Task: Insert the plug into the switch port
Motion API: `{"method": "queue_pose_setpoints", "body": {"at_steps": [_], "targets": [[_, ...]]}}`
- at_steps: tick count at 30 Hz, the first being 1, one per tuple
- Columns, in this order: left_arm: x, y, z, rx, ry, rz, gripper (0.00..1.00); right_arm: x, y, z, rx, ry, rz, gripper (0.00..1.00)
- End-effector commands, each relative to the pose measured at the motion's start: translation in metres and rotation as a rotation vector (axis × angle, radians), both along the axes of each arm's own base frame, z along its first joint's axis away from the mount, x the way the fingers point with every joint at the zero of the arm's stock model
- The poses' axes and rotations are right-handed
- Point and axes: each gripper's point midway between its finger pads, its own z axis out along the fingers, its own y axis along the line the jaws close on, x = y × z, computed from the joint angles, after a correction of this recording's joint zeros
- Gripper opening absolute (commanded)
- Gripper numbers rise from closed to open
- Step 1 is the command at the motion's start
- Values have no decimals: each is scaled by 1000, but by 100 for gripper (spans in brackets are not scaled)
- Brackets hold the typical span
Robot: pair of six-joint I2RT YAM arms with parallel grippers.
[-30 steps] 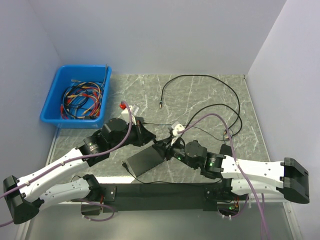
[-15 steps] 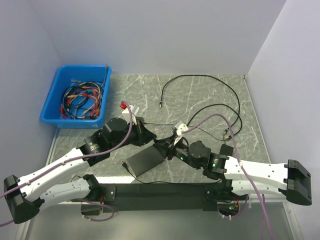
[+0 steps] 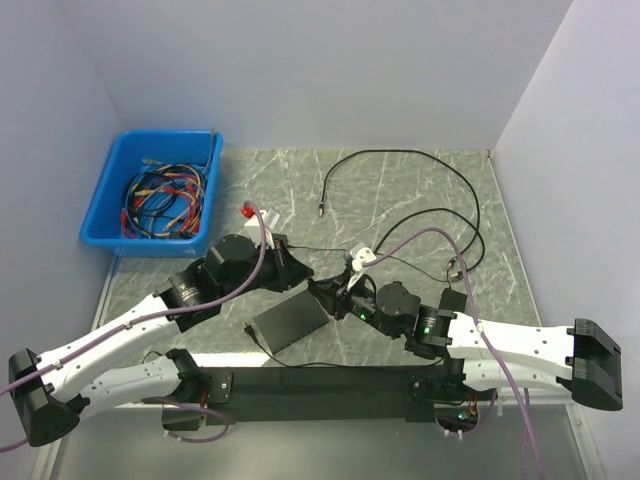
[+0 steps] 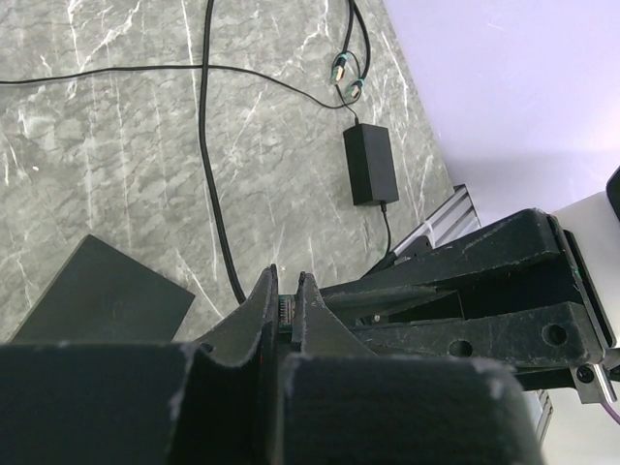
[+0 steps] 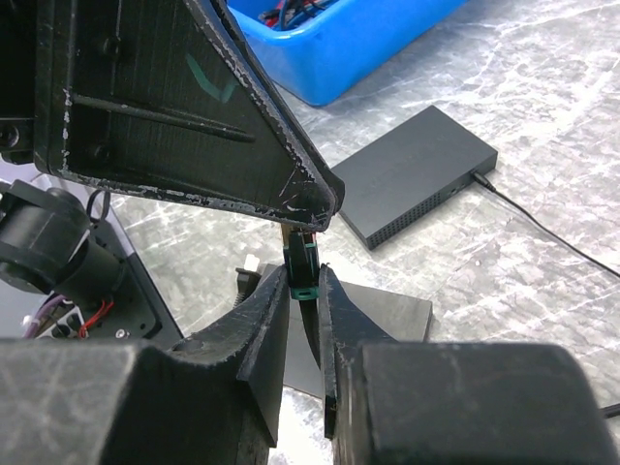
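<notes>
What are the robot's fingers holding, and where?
Both pinch the small plug: the left gripper by its upper end, the right gripper by its green lower end.

- Robot lab cell: plain white walls [image 3: 330, 70] box in a marble-look counter [image 3: 400, 190].
- Arms [image 3: 120, 335] bolted to a rail [image 3: 320, 383]; blue bin [image 3: 105, 205] of cables [image 3: 165, 195].

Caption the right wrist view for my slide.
Right gripper grips a green plug held by the left gripper, switch behind.

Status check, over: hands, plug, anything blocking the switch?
Left hand shut on plug, midair. Right hand clamped on same plug. Plug not in switch, held above table. Nothing seen on switch.
</notes>
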Motion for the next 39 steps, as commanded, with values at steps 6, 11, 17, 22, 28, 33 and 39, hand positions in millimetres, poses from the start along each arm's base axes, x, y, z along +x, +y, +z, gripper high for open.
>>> {"method": "queue_pose_setpoints", "body": {"at_steps": [6, 11, 17, 22, 28, 33, 39], "targets": [[4, -5, 1, -9, -3, 10, 46, 11, -12, 2, 43, 49, -98, 0], [8, 9, -32, 78, 37, 67, 68, 19, -30, -32, -30, 170, -221, 0], [12, 34, -75, 193, 103, 173, 75, 25, -67, -60, -161, 255, -379, 0], [6, 50, -106, 240, 196, 227, 74, 13, -65, -87, -298, 341, -337, 0], [-20, 66, -133, 242, 317, 244, 72, -4, -47, -132, -357, 472, -267, 0], [-48, 80, -159, 295, 424, 266, 70, -17, -40, -172, -424, 547, -231, 0], [-61, 86, -171, 300, 467, 293, 72, -25, -28, -190, -453, 575, -204, 0]]}}
